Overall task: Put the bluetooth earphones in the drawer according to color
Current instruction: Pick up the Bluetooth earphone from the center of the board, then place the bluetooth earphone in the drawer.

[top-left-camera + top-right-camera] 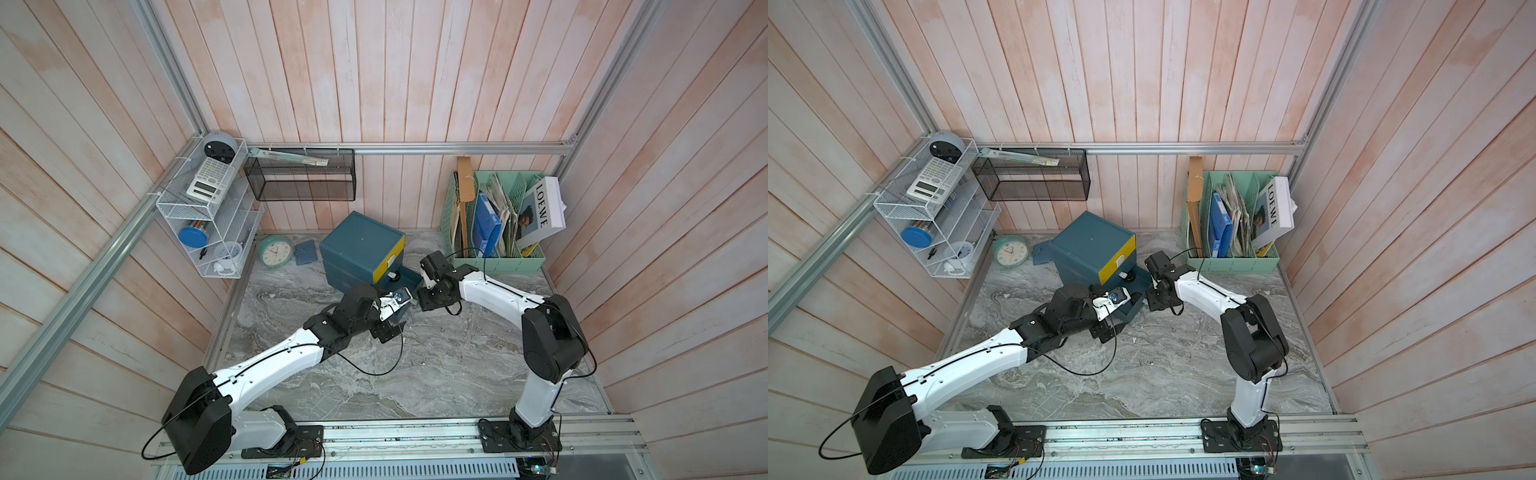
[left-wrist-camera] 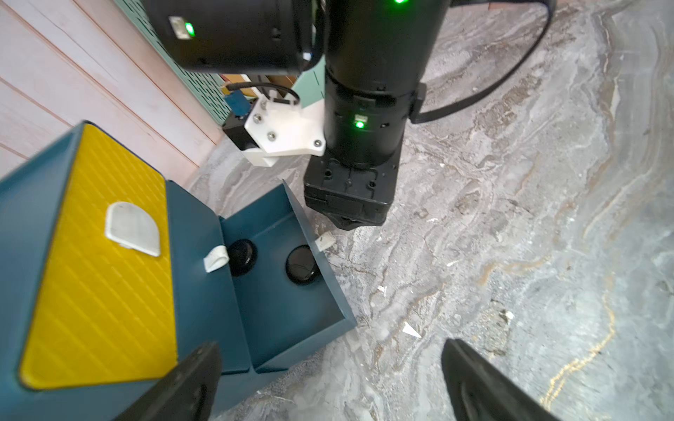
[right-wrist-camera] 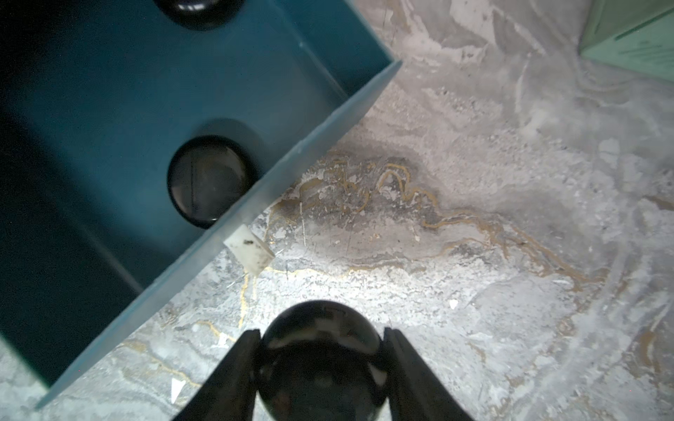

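grey marble tabletop (image 1: 415,365), pink plank walls (image 1: 415,83); the bottom teal drawer (image 3: 308,145) is pulled out w/ two black cases (image 3: 209,180) inside. right gripper (image 3: 321,335) clamps a third black case (image 3: 321,364) just outside its front wall, left gripper (image 2: 330,348) gapes empty nearby. best: clear the rim, go over bare drawer floor, release low.

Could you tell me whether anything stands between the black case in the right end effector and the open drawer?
Only the front wall of the open drawer, with its white handle, lies between the black case held by the right end effector and the drawer's inside. Nothing else visible blocks the way.
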{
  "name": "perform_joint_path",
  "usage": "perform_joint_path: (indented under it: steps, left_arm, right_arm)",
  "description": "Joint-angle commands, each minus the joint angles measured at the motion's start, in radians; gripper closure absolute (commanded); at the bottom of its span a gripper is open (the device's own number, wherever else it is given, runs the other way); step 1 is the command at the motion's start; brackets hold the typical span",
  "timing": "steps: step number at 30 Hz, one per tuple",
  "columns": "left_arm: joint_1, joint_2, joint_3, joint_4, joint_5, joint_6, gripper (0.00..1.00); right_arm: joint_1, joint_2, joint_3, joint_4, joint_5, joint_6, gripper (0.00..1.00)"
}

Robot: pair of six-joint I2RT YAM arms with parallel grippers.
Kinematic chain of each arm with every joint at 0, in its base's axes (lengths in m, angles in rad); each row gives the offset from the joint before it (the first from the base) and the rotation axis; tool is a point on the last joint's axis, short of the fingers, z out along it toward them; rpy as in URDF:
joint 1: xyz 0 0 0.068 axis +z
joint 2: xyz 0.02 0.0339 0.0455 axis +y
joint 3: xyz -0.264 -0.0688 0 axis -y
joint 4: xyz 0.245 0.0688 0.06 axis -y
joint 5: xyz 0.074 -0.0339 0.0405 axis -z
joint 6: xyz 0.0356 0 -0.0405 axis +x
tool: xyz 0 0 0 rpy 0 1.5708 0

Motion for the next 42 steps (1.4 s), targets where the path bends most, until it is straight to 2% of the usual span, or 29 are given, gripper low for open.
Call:
perform_joint_path:
  steps: [1,7,14,31,42]
  left_arm:
    - [0.016,-0.034,0.002,0.065,-0.042,-0.028,0.0]
    - [0.04,-0.04,0.005,0.08,-0.107,-0.031,0.0]
    - [0.07,-0.05,0.002,0.091,-0.09,-0.053,0.0]
    - [0.095,-0.032,0.012,0.082,-0.124,-0.058,0.0]
    - [0.095,-0.023,0.015,0.07,-0.131,-0.047,0.0]
  right_arm:
    - [0.009,-0.048,0.036,0.038,-0.001,-0.003,1.0]
    - [0.016,-0.054,0.069,0.095,-0.038,0.0,1.0]
    - [0.019,-0.008,0.143,0.12,-0.162,0.032,1.0]
    - [0.023,0.105,0.193,0.183,-0.239,0.085,0.99]
    - [0.023,0.165,0.213,0.183,-0.275,0.101,0.81]
